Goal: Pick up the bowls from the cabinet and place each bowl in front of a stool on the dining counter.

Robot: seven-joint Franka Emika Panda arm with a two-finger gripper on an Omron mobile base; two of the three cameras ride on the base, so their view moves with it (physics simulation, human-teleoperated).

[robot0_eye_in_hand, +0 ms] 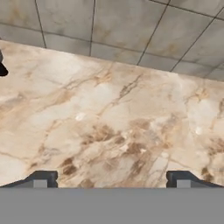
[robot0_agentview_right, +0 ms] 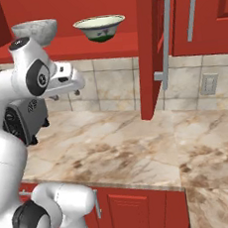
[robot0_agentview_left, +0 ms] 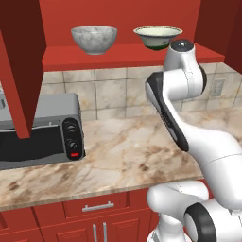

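Bowls (robot0_agentview_left: 94, 38) on cabinet shelf (robot0_agentview_left: 127, 53), above spread jaws

Glossy white rounded arm (robot0_agentview_left: 208, 142) segments with dark grey joint bands.

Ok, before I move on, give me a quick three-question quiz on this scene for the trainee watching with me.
1. True or false: both bowls sit on the cabinet shelf.
2. Which bowl is nearer the toaster oven: A) the marbled bowl, B) the cream bowl?
3. In the hand view, what lies under the tool, and are its fingers apart or together?

Key:
1. True.
2. A.
3. Bare marble counter with the tiled wall beyond; the fingers stand wide apart, holding nothing.
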